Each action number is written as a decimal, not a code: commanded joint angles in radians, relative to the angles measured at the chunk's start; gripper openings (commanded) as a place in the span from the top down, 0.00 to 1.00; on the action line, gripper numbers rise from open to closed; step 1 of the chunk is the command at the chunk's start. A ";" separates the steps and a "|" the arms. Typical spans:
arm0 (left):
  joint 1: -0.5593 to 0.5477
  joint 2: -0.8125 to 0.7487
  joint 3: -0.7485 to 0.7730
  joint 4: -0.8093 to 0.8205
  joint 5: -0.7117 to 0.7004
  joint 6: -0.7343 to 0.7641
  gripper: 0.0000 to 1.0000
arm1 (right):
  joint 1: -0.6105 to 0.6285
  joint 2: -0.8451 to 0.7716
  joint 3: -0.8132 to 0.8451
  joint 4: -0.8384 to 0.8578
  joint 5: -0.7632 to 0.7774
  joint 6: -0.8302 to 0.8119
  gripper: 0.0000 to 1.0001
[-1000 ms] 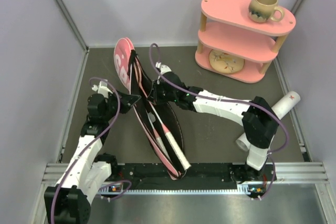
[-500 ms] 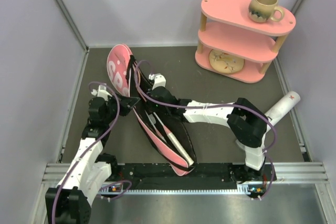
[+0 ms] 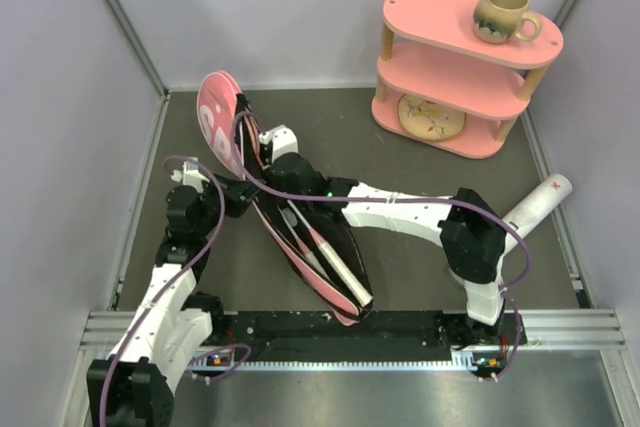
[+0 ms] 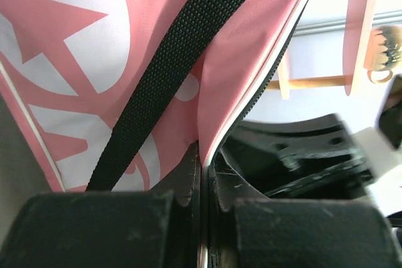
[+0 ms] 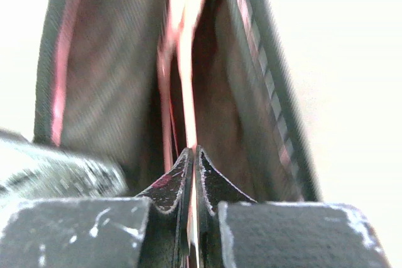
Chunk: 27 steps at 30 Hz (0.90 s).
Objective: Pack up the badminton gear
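Furthest left of the pink bag, the left gripper is clenched on one lip of the bag's opening, just beside the black strap, and holds that side up so the mouth gapes. The bag lies slanted across the table, its round head at the far end. Inside it sit the two rackets, white handles toward the near end and lying within the dark lining. Just right of the held lip, the right gripper reaches into the opening and is pinched tight on a thin pink strip. That strip is probably a racket frame, though the wrist view is too blurred to be sure. So the rackets look mostly stowed, but the bag is not yet closed. Well to the right of the bag, the white tube lies on the table, unpacked. No shuttlecocks show anywhere. Far right of the bag stands the pink shelf with the mug on top.
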<state>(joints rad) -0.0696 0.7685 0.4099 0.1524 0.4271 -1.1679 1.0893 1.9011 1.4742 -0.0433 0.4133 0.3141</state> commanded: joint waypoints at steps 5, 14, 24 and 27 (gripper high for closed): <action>-0.012 -0.066 -0.046 -0.014 0.036 0.014 1.00 | 0.015 0.093 0.107 0.077 0.059 0.044 1.00; -0.010 -0.092 -0.059 -0.063 0.024 0.066 1.00 | -0.072 -0.035 0.034 -0.033 -0.245 0.097 0.93; -0.007 -0.087 -0.031 -0.093 0.053 0.097 1.00 | -0.255 -0.237 -0.255 -0.060 -0.715 -0.135 0.21; -0.007 -0.106 -0.026 -0.111 0.056 0.100 1.00 | -0.256 -0.171 -0.227 -0.046 -0.757 -0.178 0.19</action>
<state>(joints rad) -0.0792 0.6945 0.3355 0.0357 0.4564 -1.0878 0.8234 1.6691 1.2503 -0.1093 -0.1993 0.2283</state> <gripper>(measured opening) 0.042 0.799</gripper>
